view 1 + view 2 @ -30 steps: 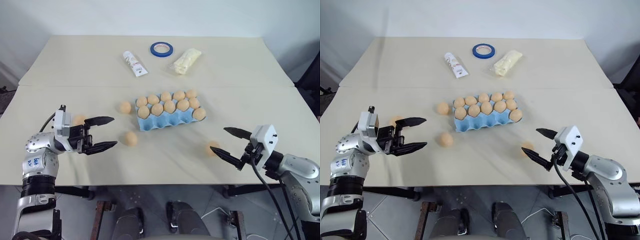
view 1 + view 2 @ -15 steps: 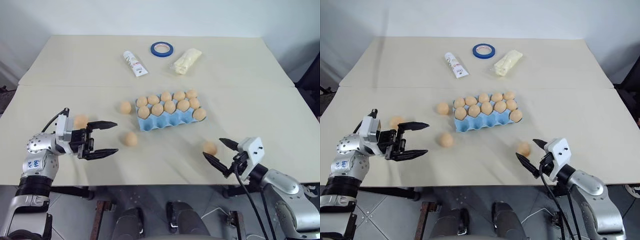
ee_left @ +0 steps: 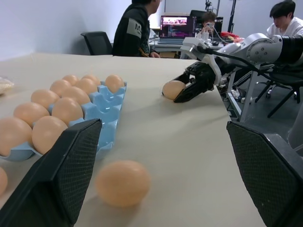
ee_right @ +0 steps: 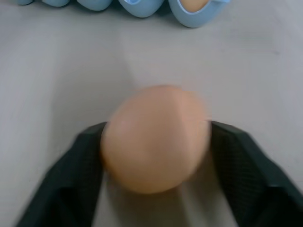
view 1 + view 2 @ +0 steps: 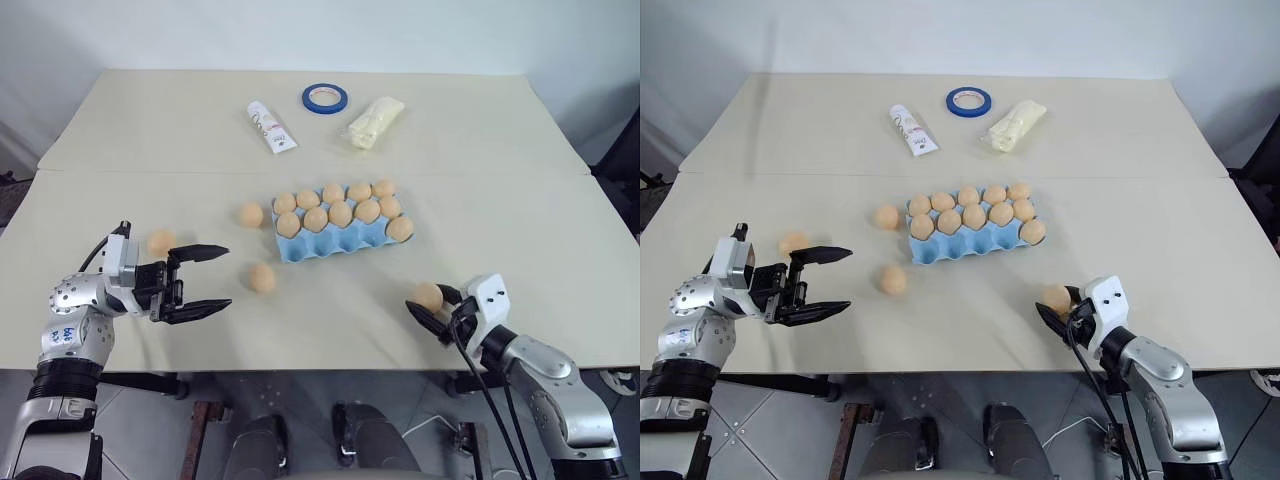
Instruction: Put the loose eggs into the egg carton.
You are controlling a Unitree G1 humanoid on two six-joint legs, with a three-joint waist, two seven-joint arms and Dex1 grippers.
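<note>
The right claw [image 5: 436, 306] has come down to the desk [image 5: 520, 215] over the last second and drawn its two black fingers in around the loose egg [image 5: 428, 296] near the front edge on the robot's right. A second ago those fingers stood wide apart, above and beside that egg; now the right wrist view shows the egg [image 4: 156, 138] seated between the pads [image 4: 239, 156], with a dark finger pressed against each flank. From these pictures it looks gripped but not yet lifted, since it seems to sit on the desk surface.

The left claw [image 5: 200, 280] hangs wide open, above the desk on the robot's left, and holds nothing. It has barely shifted.

The egg carton [image 5: 340, 236] lies in the middle of the desk with eleven eggs standing in its cups (whether any cup is still free cannot be told from the head views). Three more loose eggs wait on the desk: one just beside the carton's left end [image 5: 251, 214], one in front of that [image 5: 262, 277], and one further left, near the open left claw [image 5: 160, 242].

For the task, this closing means that one egg is in hand, and my guess is the next step is lifting it and carrying it to the carton, gently, since a smooth oval can slip out of a two-finger pinch.
</note>
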